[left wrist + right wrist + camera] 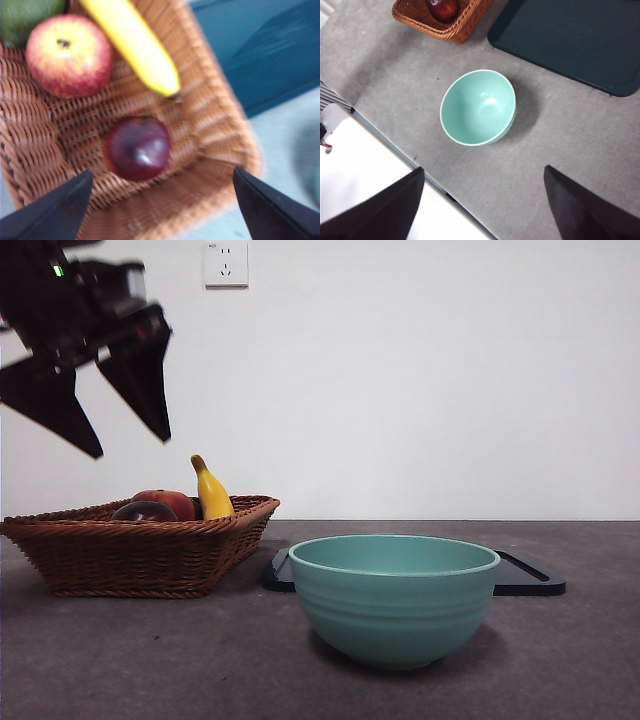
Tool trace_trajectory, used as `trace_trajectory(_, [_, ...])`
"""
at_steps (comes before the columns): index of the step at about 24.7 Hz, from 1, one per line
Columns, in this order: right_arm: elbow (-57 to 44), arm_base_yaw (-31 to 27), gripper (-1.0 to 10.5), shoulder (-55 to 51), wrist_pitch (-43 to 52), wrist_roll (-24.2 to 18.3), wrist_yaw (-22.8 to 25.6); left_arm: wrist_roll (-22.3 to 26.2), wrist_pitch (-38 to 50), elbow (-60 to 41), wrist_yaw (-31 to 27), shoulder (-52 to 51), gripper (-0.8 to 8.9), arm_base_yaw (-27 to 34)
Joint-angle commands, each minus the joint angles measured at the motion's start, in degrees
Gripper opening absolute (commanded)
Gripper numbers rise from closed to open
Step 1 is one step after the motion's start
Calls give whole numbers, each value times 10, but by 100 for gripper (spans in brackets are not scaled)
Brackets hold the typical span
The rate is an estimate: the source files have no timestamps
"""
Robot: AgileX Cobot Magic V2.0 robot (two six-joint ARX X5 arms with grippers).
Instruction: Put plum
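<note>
The plum (pixel 137 147) is dark maroon and glossy and lies in the wicker basket (pixel 210 125) near one corner. In the front view the plum (pixel 143 511) shows just above the basket (pixel 140 550) rim. My left gripper (pixel 118 425) hangs open above the basket, well clear of the fruit; in its wrist view the left gripper (pixel 162 200) has its jaws spread wide with the plum between and beyond them. My right gripper (pixel 482 200) is open and empty high over the table. The plum (pixel 443 8) also shows in the right wrist view.
A red-yellow peach-like fruit (pixel 69 55), a banana (pixel 132 45) and a green fruit (pixel 27 17) share the basket. A teal bowl (pixel 393 598) stands at front centre, a dark tray (pixel 530 578) behind it. The table edge (pixel 395 145) runs near the bowl.
</note>
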Motion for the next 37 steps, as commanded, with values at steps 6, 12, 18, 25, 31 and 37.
trace_trajectory(6, [12, 2, 382, 4, 4, 6, -1, 12, 43, 13, -1, 70, 436, -2])
trace_trajectory(12, [12, 2, 382, 4, 4, 6, -1, 22, 54, 13, -5, 103, 436, -3])
trace_trajectory(18, [12, 2, 382, 4, 9, 6, -1, 24, 72, 13, -5, 130, 436, -5])
trace_trajectory(25, [12, 2, 382, 4, 10, 6, -1, 24, 82, 13, -5, 143, 395, -5])
trace_trajectory(31, [12, 2, 382, 4, 10, 6, -1, 24, 80, 13, -5, 143, 290, -5])
trace_trajectory(37, [12, 2, 382, 4, 10, 6, -1, 23, 34, 57, -5, 125, 279, -7])
